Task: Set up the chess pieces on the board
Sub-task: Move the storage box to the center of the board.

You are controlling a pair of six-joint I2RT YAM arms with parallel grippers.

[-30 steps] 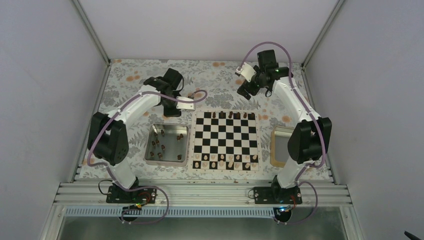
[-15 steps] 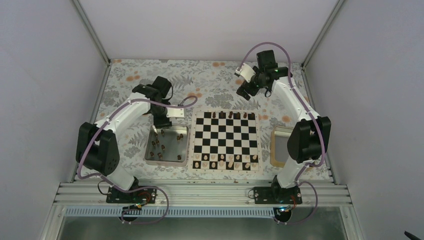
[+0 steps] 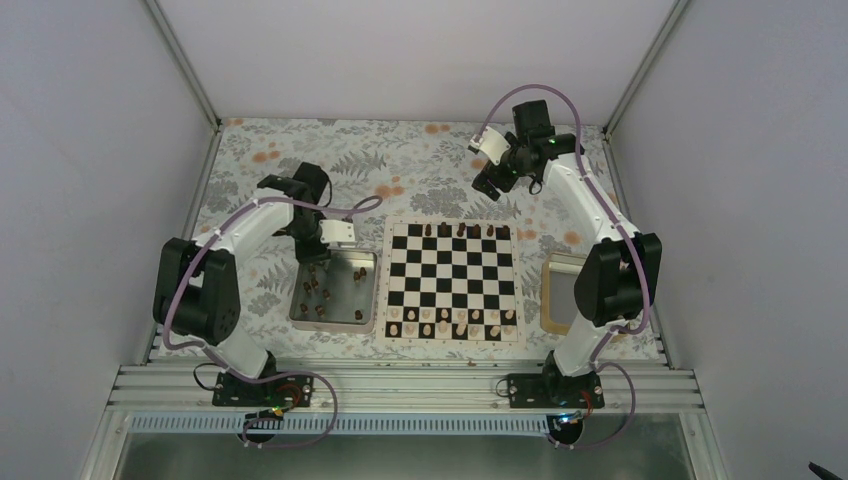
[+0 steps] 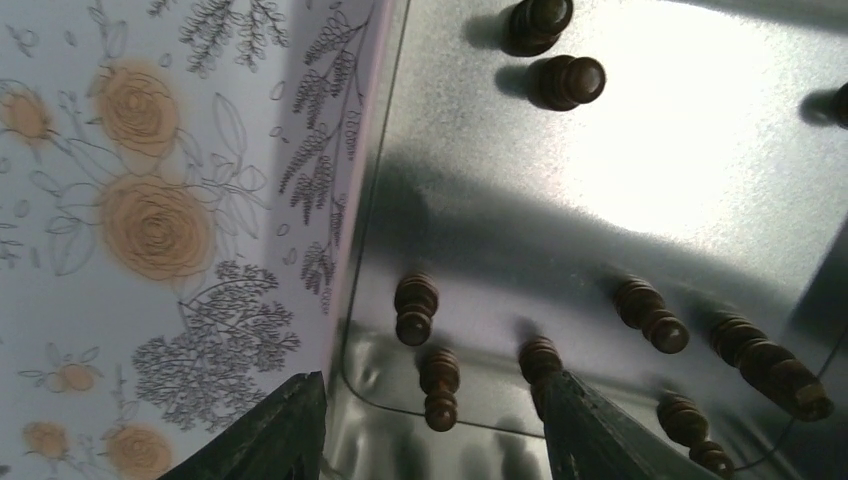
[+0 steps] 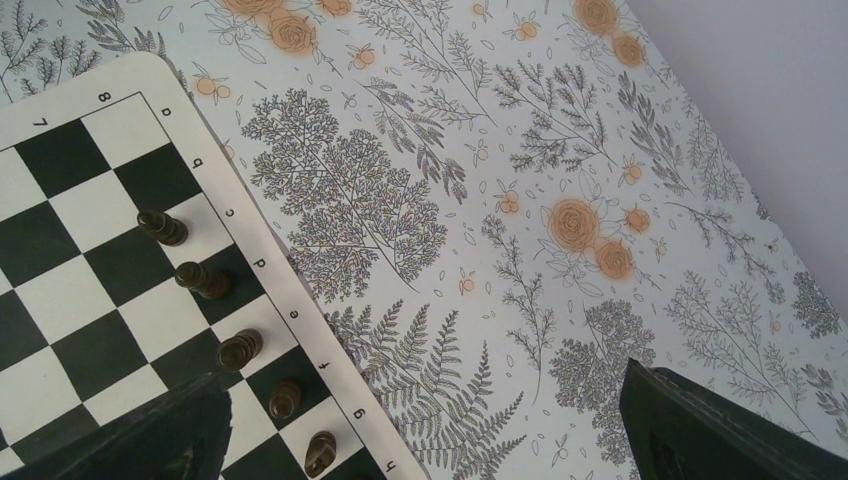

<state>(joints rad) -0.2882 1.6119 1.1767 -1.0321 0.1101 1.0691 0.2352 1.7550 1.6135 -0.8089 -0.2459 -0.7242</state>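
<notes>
Pickup from the metal tray (image 3: pixel 345 300) is the step I judge to be in hand. The tray sits just left of the board (image 3: pixel 450 280), and the left gripper (image 3: pixel 312 258) hangs over the tray corner farthest from the board, jaws about half open and holding nothing. In the wrist view the left gripper (image 4: pixel 432 380) frames several dark pieces (image 4: pixel 437 385) standing upright on the shiny floor, close together and close to the tray wall. To do this well I would pick one piece with room on both sides. I would turn the wrist so the fingers close on its narrow body from the two open sides. I would also drop straight down, so neither finger clips a neighbour or the rim. Other dark pieces (image 3: pixel 460 230) already stand along the board's far row, and pale pieces (image 3: pixel 450 320) fill the near rows. The right gripper (image 3: pixel 490 183) hovers beyond the board's far edge, spread wide and also empty. A second ago the left arm was near the tray's far edge. It has since swung left and nearer, onto the tray. The right arm has hardly shifted.
</notes>
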